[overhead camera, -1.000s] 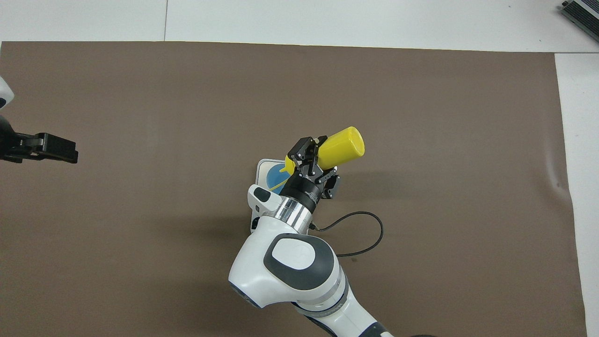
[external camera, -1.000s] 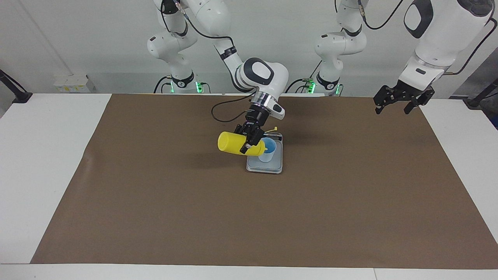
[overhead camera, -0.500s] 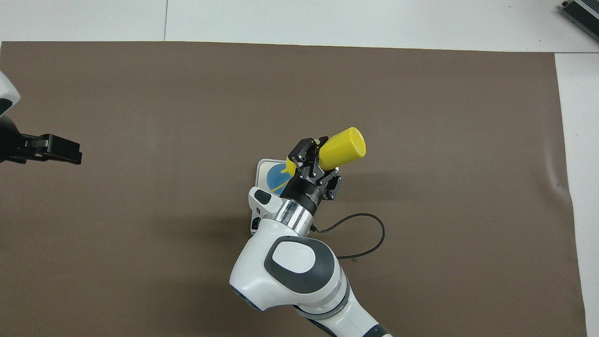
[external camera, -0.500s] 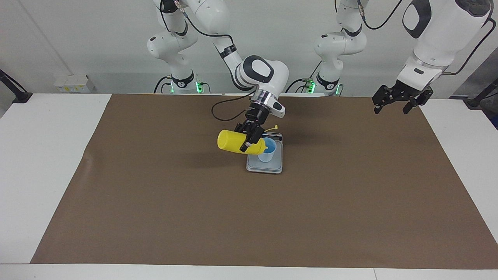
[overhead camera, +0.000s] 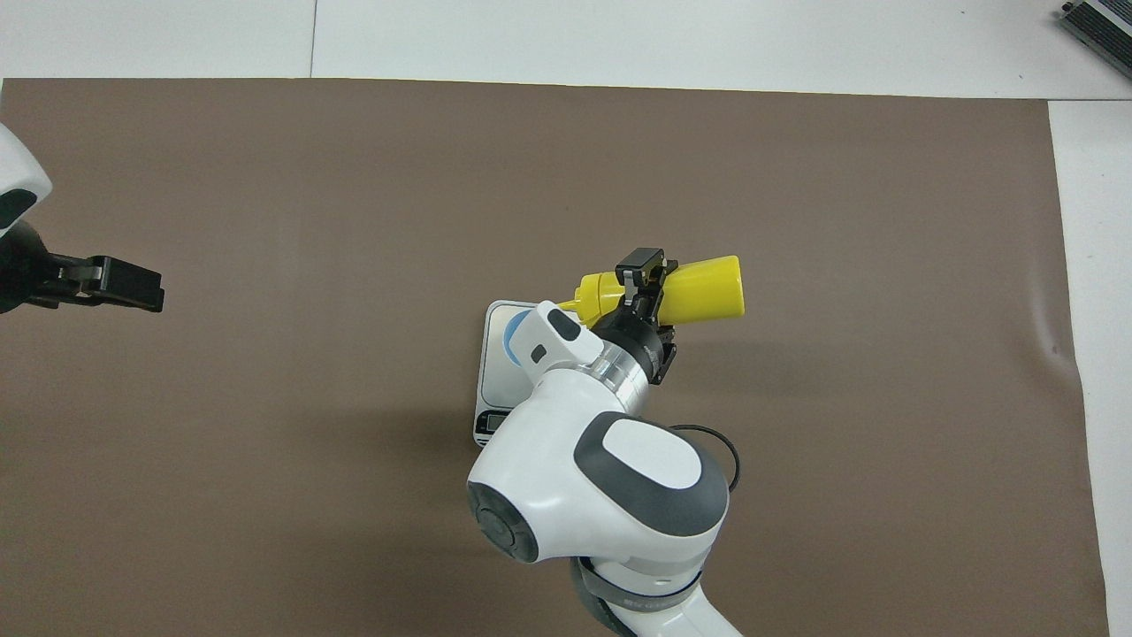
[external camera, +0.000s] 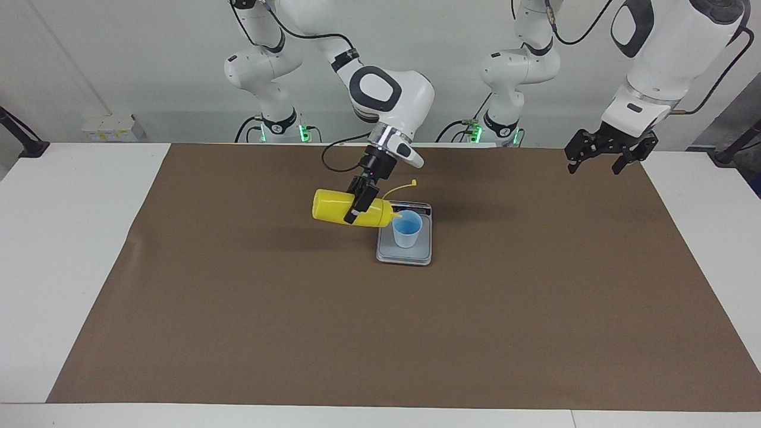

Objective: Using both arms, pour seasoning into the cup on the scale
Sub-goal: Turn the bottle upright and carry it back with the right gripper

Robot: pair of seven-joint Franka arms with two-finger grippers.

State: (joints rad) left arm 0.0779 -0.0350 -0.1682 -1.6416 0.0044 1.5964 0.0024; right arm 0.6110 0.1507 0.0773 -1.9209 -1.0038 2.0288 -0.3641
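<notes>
Seasoning (external camera: 336,208) lies sideways in clamped right tool (external camera: 360,204), nozzle over cup (external camera: 407,229); left tool (external camera: 601,156) open.

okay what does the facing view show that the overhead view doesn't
Only the facing view shows the whole blue cup standing on the scale, the bottle's nozzle at its rim, and both arm bases. Both views show the white table past the brown mat, while in the overhead view the right arm hides most of the cup. Both show the right gripper shut on the tipped yellow bottle.
</notes>
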